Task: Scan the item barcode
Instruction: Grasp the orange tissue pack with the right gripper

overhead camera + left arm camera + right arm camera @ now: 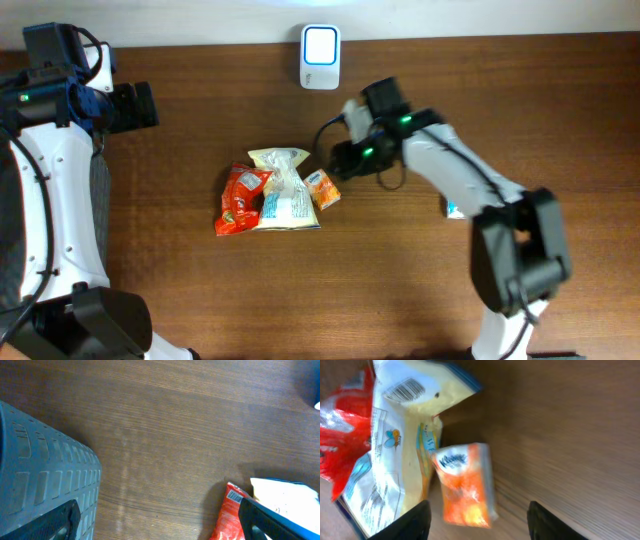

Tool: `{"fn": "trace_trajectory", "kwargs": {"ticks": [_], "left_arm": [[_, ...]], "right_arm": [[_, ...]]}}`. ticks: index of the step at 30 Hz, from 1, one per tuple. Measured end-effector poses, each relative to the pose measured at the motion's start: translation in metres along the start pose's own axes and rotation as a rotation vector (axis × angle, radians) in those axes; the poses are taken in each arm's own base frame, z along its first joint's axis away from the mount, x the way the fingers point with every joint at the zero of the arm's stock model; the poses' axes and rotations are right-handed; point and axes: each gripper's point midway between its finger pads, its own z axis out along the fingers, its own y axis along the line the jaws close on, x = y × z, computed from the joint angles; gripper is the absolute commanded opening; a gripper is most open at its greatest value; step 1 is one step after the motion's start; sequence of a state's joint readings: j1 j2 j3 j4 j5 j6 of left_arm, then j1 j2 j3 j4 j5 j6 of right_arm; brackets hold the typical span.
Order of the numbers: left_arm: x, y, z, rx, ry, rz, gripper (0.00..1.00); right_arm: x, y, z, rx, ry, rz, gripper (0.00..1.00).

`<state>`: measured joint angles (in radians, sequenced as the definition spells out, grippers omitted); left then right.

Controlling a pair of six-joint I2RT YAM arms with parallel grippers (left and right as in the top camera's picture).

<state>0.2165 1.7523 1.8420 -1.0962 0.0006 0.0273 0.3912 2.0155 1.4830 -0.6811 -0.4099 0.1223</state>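
Three items lie together mid-table: a red snack packet [238,200], a white and yellow bag [282,190] and a small orange tissue pack [323,188]. The white scanner [320,56] stands at the far edge. My right gripper [340,160] hovers open just right of the tissue pack [465,485], which lies loose on the wood ahead of the gap between its fingers [415,522]. A barcode shows on the bag [402,390], another on the red packet [233,495]. My left gripper [140,105] is open at the far left, holding nothing.
A grey slotted basket [45,475] sits under the left forearm. A small blue and white object [453,208] peeks out under the right arm. Bare wood [175,435] stretches between the left gripper [162,525] and the items.
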Motion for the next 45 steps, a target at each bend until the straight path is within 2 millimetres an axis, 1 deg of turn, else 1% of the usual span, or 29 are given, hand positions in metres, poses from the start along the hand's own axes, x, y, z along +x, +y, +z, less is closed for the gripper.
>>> {"fn": "trace_trajectory", "kwargs": {"ticks": [1, 3, 5, 6, 9, 10, 13, 15, 17, 20, 21, 22, 23, 26, 27, 28, 29, 30, 32, 33, 35, 37, 38, 39, 41, 42, 43, 44, 45], "left_arm": [[0.0, 0.0, 0.0, 0.0, 0.0, 0.0, 0.99], [0.0, 0.0, 0.0, 0.0, 0.0, 0.0, 0.99], [0.0, 0.0, 0.0, 0.0, 0.0, 0.0, 0.99], [0.0, 0.0, 0.0, 0.0, 0.0, 0.0, 0.99], [0.0, 0.0, 0.0, 0.0, 0.0, 0.0, 0.99], [0.0, 0.0, 0.0, 0.0, 0.0, 0.0, 0.99], [0.0, 0.0, 0.0, 0.0, 0.0, 0.0, 0.99], [0.0, 0.0, 0.0, 0.0, 0.0, 0.0, 0.99], [0.0, 0.0, 0.0, 0.0, 0.0, 0.0, 0.99], [0.0, 0.0, 0.0, 0.0, 0.0, 0.0, 0.99], [0.0, 0.0, 0.0, 0.0, 0.0, 0.0, 0.99], [0.0, 0.0, 0.0, 0.0, 0.0, 0.0, 0.99], [0.0, 0.0, 0.0, 0.0, 0.0, 0.0, 0.99], [0.0, 0.0, 0.0, 0.0, 0.0, 0.0, 0.99], [0.0, 0.0, 0.0, 0.0, 0.0, 0.0, 0.99], [0.0, 0.0, 0.0, 0.0, 0.0, 0.0, 0.99], [0.0, 0.0, 0.0, 0.0, 0.0, 0.0, 0.99], [0.0, 0.0, 0.0, 0.0, 0.0, 0.0, 0.99], [0.0, 0.0, 0.0, 0.0, 0.0, 0.0, 0.99], [0.0, 0.0, 0.0, 0.0, 0.0, 0.0, 0.99], [0.0, 0.0, 0.0, 0.0, 0.0, 0.0, 0.99], [0.0, 0.0, 0.0, 0.0, 0.0, 0.0, 0.99], [0.0, 0.0, 0.0, 0.0, 0.0, 0.0, 0.99], [0.0, 0.0, 0.0, 0.0, 0.0, 0.0, 0.99], [0.0, 0.0, 0.0, 0.0, 0.0, 0.0, 0.99], [0.0, 0.0, 0.0, 0.0, 0.0, 0.0, 0.99], [0.0, 0.0, 0.0, 0.0, 0.0, 0.0, 0.99], [0.0, 0.0, 0.0, 0.0, 0.0, 0.0, 0.99], [0.0, 0.0, 0.0, 0.0, 0.0, 0.0, 0.99]], "right_arm": [[0.005, 0.005, 0.016, -0.012, 0.023, -0.001, 0.55], [0.012, 0.009, 0.037, -0.034, 0.058, 0.01, 0.52], [0.018, 0.006, 0.046, -0.036, 0.08, 0.026, 0.46], [0.019, 0.006, 0.048, -0.037, 0.087, 0.034, 0.41], [0.02, 0.005, 0.048, -0.039, 0.089, 0.045, 0.18], [0.022, 0.004, 0.048, -0.04, 0.099, 0.061, 0.04], [0.026, 0.002, 0.044, -0.068, 0.119, 0.096, 0.04], [0.028, -0.005, 0.036, -0.11, 0.137, 0.151, 0.04], [0.029, -0.019, 0.024, -0.155, 0.143, 0.217, 0.04], [0.032, -0.049, 0.004, -0.203, 0.142, 0.287, 0.04], [0.034, -0.056, -0.001, -0.208, 0.145, 0.298, 0.13], [0.039, -0.061, -0.005, -0.212, 0.158, 0.304, 0.38], [0.042, -0.062, -0.008, -0.22, 0.166, 0.294, 0.44], [0.046, -0.06, -0.011, -0.223, 0.189, 0.267, 0.45], [0.043, -0.062, -0.016, -0.198, 0.197, 0.26, 0.45], [0.037, -0.063, -0.022, -0.175, 0.197, 0.247, 0.49], [0.031, -0.063, -0.028, -0.153, 0.19, 0.229, 0.57], [0.026, -0.065, -0.032, -0.127, 0.186, 0.206, 0.59], [0.032, -0.068, -0.032, -0.088, 0.212, 0.174, 0.58], [0.036, -0.067, -0.028, -0.081, 0.225, 0.16, 0.58], [0.05, -0.064, -0.018, -0.077, 0.261, 0.145, 0.58], [0.067, -0.058, -0.005, -0.081, 0.302, 0.137, 0.54], [0.071, -0.057, 0.0, -0.084, 0.305, 0.138, 0.51], [0.073, -0.054, 0.006, -0.094, 0.3, 0.142, 0.41], [0.069, -0.052, 0.012, -0.101, 0.276, 0.143, 0.28], [0.07, -0.05, 0.014, -0.101, 0.274, 0.153, 0.25], [0.07, -0.048, 0.016, -0.102, 0.276, 0.16, 0.19], [0.07, -0.048, 0.016, -0.105, 0.276, 0.164, 0.15], [0.07, -0.047, 0.016, -0.107, 0.277, 0.172, 0.15]]}}
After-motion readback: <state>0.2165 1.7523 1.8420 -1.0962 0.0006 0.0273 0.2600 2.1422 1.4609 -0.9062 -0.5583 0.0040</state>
